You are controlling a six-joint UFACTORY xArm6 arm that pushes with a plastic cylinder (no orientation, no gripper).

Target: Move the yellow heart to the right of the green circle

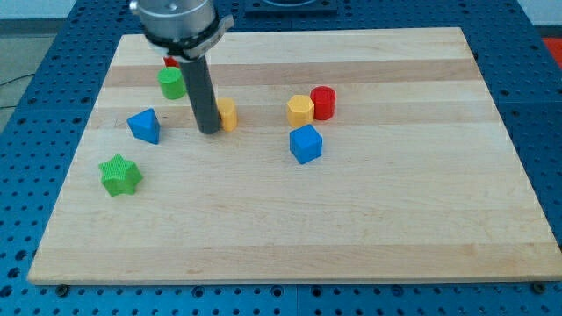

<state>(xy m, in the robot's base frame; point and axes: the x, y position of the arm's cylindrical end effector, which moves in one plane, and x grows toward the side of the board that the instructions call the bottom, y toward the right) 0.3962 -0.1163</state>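
The yellow heart (227,114) lies on the wooden board, partly hidden behind my rod. My tip (209,132) rests on the board, touching the heart's left side. The green circle (171,83) stands up and to the left of the tip, a short gap away. The heart sits to the lower right of the green circle.
A red block (171,62) peeks out behind the green circle. A blue triangle-like block (144,125) and a green star (119,175) lie at the left. A yellow hexagon (300,110), a red cylinder (323,103) and a blue cube (306,144) sit at centre right.
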